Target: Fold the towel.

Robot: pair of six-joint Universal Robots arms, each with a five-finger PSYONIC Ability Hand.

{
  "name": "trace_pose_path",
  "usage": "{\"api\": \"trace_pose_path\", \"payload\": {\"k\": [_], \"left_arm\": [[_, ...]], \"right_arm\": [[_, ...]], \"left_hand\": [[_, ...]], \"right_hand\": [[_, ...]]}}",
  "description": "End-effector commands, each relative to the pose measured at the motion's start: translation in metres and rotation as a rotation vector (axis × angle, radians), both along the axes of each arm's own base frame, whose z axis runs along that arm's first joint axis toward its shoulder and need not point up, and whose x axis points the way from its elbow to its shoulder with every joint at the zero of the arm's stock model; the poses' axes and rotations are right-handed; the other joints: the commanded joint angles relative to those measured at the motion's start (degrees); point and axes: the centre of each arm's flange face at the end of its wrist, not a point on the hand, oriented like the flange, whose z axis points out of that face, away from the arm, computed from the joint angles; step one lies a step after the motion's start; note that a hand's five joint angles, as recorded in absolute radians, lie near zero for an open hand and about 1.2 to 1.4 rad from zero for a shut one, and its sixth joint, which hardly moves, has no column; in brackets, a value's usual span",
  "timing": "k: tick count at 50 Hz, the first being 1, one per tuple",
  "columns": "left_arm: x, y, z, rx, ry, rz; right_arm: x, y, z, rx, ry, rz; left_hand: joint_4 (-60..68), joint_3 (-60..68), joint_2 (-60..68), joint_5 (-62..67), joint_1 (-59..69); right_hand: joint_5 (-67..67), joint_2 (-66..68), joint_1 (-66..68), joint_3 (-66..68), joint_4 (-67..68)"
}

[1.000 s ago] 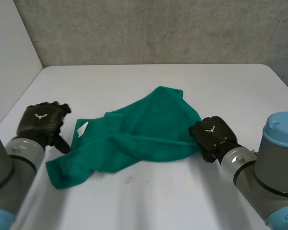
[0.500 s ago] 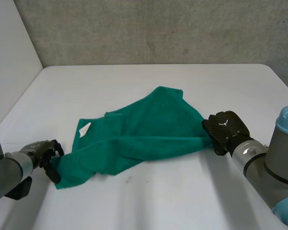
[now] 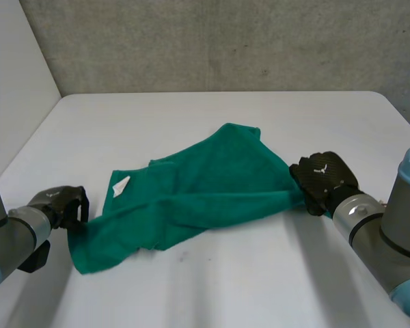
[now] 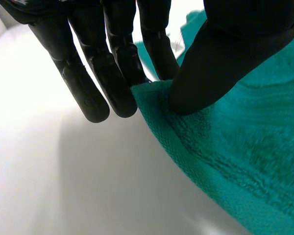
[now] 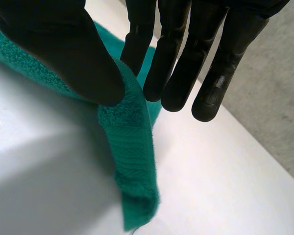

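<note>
Our left hand [image 3: 60, 205] in the head view sits low at the towel's near-left end, and it looks clamped on the edge there, with the corner below it sagging onto the table [image 3: 225, 116]. The green towel [image 3: 205, 191] lies crumpled and stretched out across the middle of the white table, with a small white label [image 3: 120, 184] showing near its left side. Over on the other side, our right hand [image 3: 324, 180] is at the towel's right end, touching the cloth where it bunches into a ridge. A grey wall [image 3: 225, 41] runs behind the table. Moving to the left wrist view, we can see the left hand [image 4: 210, 63] pretty clearly: the thumb presses down on top of the towel [image 4: 235, 152] right at its hem, and the fingers [image 4: 100, 83] reach down beside and under that same edge, so it's pinching the cloth. The table [image 4: 59, 186] is just below. In the right wrist view, same deal: the right hand [image 5: 63, 49] has its thumb on one face of the towel [image 5: 132, 152] and the fingers [image 5: 186, 63] straight down behind it, so we'd call that a pinch on the edge, with a short flap hanging below the thumb to the table [image 5: 215, 171].
</note>
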Motion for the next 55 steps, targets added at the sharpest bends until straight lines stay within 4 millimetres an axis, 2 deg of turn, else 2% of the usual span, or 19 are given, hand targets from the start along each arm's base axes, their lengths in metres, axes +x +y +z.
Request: {"api": "trace_pose_path", "payload": {"k": [1,6,10,15,20,21,22,25,30,36,37,39,43,44,45,48,49,52,55], "left_arm": [[-0.007,0.008,0.064,-0.213,0.024,-0.031],[-0.005,0.029,0.147,-0.503,0.053,-0.034],[-0.003,0.043,0.19,-0.645,0.066,-0.035],[-0.003,0.049,0.204,-0.648,0.065,-0.039],[-0.003,0.039,0.186,-0.568,0.052,-0.037],[-0.003,0.039,0.186,-0.568,0.052,-0.037],[-0.005,0.025,0.162,-0.478,0.037,-0.038],[-0.007,0.012,0.134,-0.378,0.011,-0.045],[-0.018,-0.014,0.075,-0.203,-0.056,-0.09],[-0.052,-0.044,0.06,-0.246,-0.081,-0.14],[-0.058,-0.056,0.069,-0.3,-0.086,-0.121],[-0.058,-0.063,0.076,-0.336,-0.089,-0.104],[-0.068,-0.098,0.149,-0.659,-0.04,-0.04],[-0.069,-0.102,0.163,-0.728,-0.021,-0.03],[-0.07,-0.109,0.194,-0.878,0.018,-0.01],[-0.065,-0.111,0.243,-1.109,0.072,0.05],[-0.06,-0.106,0.272,-1.234,0.107,0.097],[-0.056,-0.099,0.29,-1.306,0.132,0.144],[-0.055,-0.095,0.289,-1.29,0.136,0.149]], "right_arm": [[-0.011,-0.006,0.052,-0.104,-0.004,-0.027],[-0.03,-0.002,0.112,-0.165,0.053,-0.063],[-0.035,0.006,0.145,-0.193,0.109,-0.05],[-0.035,0.016,0.167,-0.195,0.177,-0.005],[-0.034,0.018,0.161,-0.142,0.242,0.026],[-0.033,0.014,0.15,-0.1,0.278,0.041],[-0.032,0.01,0.141,-0.071,0.3,0.051],[-0.026,-0.007,0.105,0.038,0.382,0.091],[-0.021,-0.031,0.075,0.105,0.428,0.105],[-0.013,-0.06,0.059,0.105,0.442,0.068],[-0.009,-0.078,0.064,0.05,0.423,0.023],[-0.008,-0.085,0.069,0.019,0.408,0.005],[0.001,-0.124,0.123,-0.278,0.257,-0.105],[0.002,-0.133,0.152,-0.412,0.187,-0.15],[0.003,-0.137,0.165,-0.477,0.15,-0.171],[0.004,-0.145,0.211,-0.712,0.012,-0.239],[0.003,-0.145,0.22,-0.762,-0.016,-0.253],[-0.002,-0.132,0.255,-0.912,-0.084,-0.279],[-0.005,-0.12,0.258,-0.906,-0.078,-0.272]], "left_hand": [[11.9,12.1,11.8,14.0,15.8],[11.9,12.1,11.8,14.0,15.8],[11.9,12.1,11.8,14.0,15.8],[11.9,12.1,11.8,14.0,15.8],[11.9,12.1,11.8,14.0,15.8],[11.9,12.1,11.8,14.0,15.8],[11.9,12.1,11.8,14.0,15.8],[11.9,12.1,11.8,14.0,15.8],[11.9,12.1,11.8,14.0,15.8],[11.9,12.1,11.8,14.0,15.8],[11.9,12.1,11.8,14.0,15.8],[11.9,12.1,11.8,14.0,15.8],[11.9,12.1,11.8,14.0,15.8],[11.9,12.1,11.8,14.0,15.8],[11.9,12.1,11.8,14.0,15.8],[11.9,12.1,11.8,14.0,15.8],[11.9,12.1,11.8,14.0,15.8],[11.9,12.1,11.8,14.0,15.8],[11.9,12.1,11.8,14.0,15.8]], "right_hand": [[13.2,12.8,24.1,12.6,11.9],[13.2,12.8,24.1,12.6,11.9],[13.2,12.8,24.1,12.6,11.9],[13.2,12.8,24.1,12.6,11.9],[13.2,12.8,24.1,12.6,11.9],[13.2,12.8,24.1,12.6,11.9],[13.2,12.8,24.1,12.6,11.9],[13.2,12.8,24.1,12.6,11.9],[13.2,12.8,24.1,12.6,11.9],[13.2,12.8,24.1,12.6,11.9],[13.2,12.8,24.1,12.6,11.9],[13.2,12.8,24.1,12.6,11.9],[13.2,12.8,24.1,12.6,11.9],[13.2,12.8,24.1,12.6,11.9],[13.2,12.8,24.1,12.6,11.9],[13.2,12.8,24.1,12.6,11.9],[13.2,12.8,24.1,12.6,11.9],[13.2,12.8,24.1,12.6,11.9],[13.2,12.8,24.1,12.6,11.9]]}}
